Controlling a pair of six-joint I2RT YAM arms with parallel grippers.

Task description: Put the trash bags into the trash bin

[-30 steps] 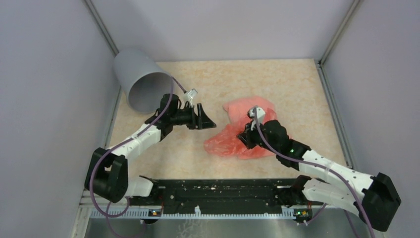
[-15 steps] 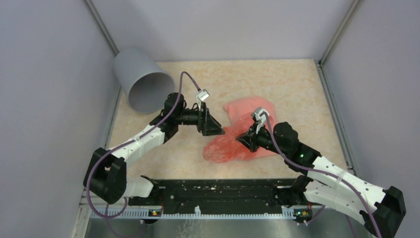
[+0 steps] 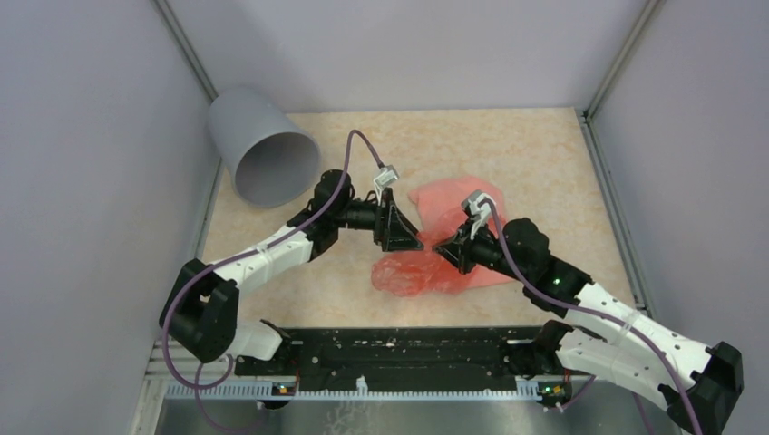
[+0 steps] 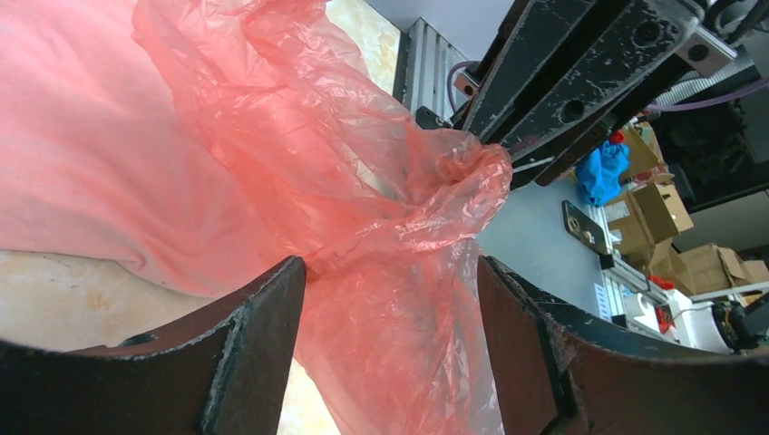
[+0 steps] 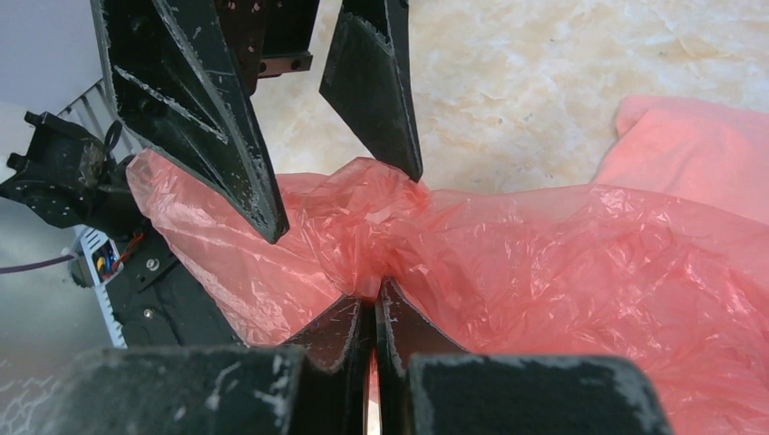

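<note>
While none of the pink plastic showed inside it, the trash bin [image 3: 263, 154] sat at 10 o'clock on the tabletop [image 3: 526, 154] in the top view. It seemed to lie on its side, mouth toward 5 o'clock. The trash bags [image 3: 453, 195] lay in a heap near the middle, well apart from the bin. The left end effector [image 3: 410, 239] and the right end effector [image 3: 443, 249] met over the heap. So I think the job had only started: a bag was picked, but none was put away.

From the left wrist, the left end effector [image 4: 390, 272] was spread wide, with the trash bags [image 4: 272, 163] between its fingers but not squeezed. At 2 o'clock the right end effector [image 4: 544, 82] pinched a bunch of plastic.

From the right wrist, the right end effector [image 5: 374, 304] was closed tight on the trash bags [image 5: 562, 254]. The left end effector [image 5: 345, 195] hung wide at 11 o'clock.
</note>
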